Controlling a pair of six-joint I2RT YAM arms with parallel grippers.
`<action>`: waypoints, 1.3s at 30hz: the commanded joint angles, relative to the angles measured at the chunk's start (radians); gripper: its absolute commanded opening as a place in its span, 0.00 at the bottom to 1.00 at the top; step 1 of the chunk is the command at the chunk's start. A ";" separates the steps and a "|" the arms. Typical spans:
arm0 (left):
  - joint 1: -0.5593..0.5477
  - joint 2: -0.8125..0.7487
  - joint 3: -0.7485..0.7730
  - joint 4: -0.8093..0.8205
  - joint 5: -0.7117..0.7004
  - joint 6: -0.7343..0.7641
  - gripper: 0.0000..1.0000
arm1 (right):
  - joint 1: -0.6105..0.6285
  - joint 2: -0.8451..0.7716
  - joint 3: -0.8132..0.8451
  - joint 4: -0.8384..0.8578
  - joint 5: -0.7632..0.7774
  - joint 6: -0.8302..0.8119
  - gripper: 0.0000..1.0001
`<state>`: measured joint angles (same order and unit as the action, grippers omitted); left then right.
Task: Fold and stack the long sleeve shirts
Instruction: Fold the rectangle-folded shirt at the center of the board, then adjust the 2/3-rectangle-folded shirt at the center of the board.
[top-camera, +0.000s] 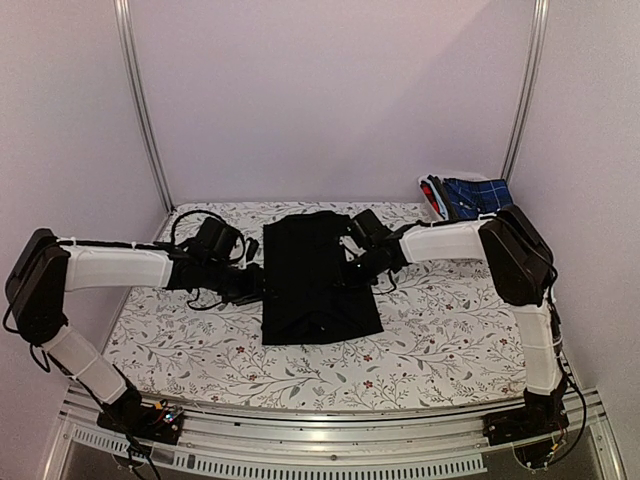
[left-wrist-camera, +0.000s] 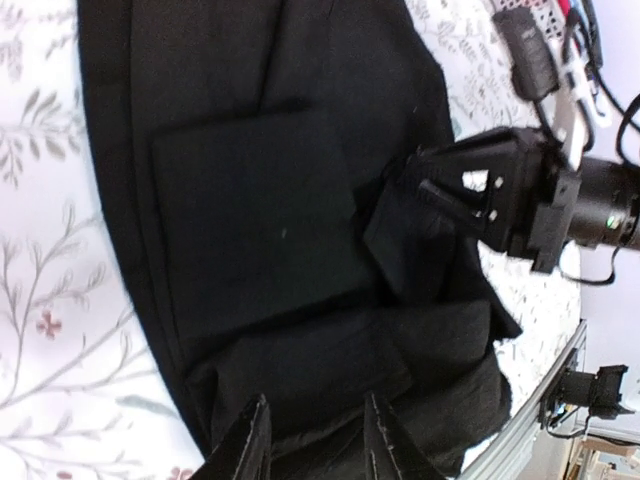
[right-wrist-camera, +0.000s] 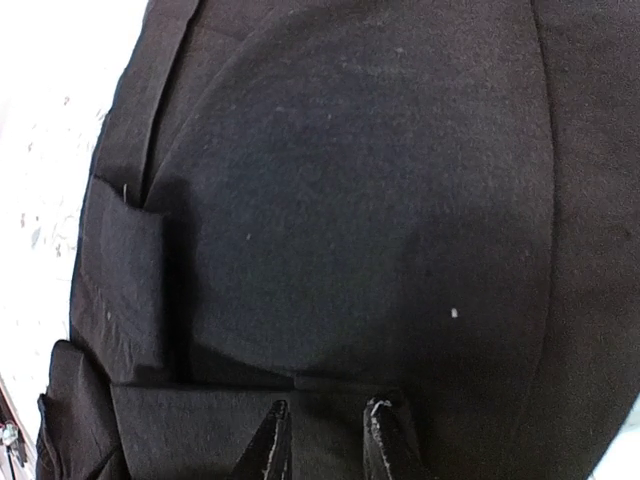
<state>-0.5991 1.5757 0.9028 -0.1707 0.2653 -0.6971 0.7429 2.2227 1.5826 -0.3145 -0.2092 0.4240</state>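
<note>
The black long sleeve shirt (top-camera: 315, 275) lies flat on the flower-patterned desk (top-camera: 450, 330), folded in to a narrow upright panel. It sits between the two tools, each of which is at one of its long sides.

The left tool (top-camera: 258, 288) is raised at the shirt's left edge. In its wrist view the two fingers (left-wrist-camera: 255, 445) stand apart and the black cloth runs flat beneath the gap with nothing caught between them, so this tool is released. Straight ahead of it a squarer folded layer rests on top of the shirt. Past that layer, the right tool (left-wrist-camera: 428, 185) faces it from the opposite side.

The right tool touches the shirt's right edge near the upper half, where a fold of cloth rises to meet its tips. From its own wrist camera the fingertips (right-wrist-camera: 270, 445) are slightly parted over dark fabric. A plain hemmed strip and a folded cuff lie to the left of them, and a small pale speck shows on the cloth ahead. I cannot tell whether cloth is pinched between them or only lies under them.

Behind the right tool's arm, at the desk's far corner, a white basket (top-camera: 435, 186) holds a blue checked cloth (top-camera: 480, 195).
</note>
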 joint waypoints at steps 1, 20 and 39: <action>-0.027 -0.085 -0.111 -0.019 -0.003 -0.051 0.35 | 0.013 -0.130 -0.051 -0.008 0.040 -0.016 0.26; -0.084 -0.115 -0.242 0.062 0.005 -0.139 0.43 | 0.121 -0.577 -0.598 0.092 0.193 0.010 0.53; -0.099 -0.024 -0.227 0.118 0.002 -0.149 0.40 | 0.194 -0.427 -0.550 0.137 0.233 0.010 0.41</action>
<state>-0.6834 1.5311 0.6704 -0.0872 0.2691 -0.8402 0.9302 1.7599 0.9859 -0.1944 0.0051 0.4301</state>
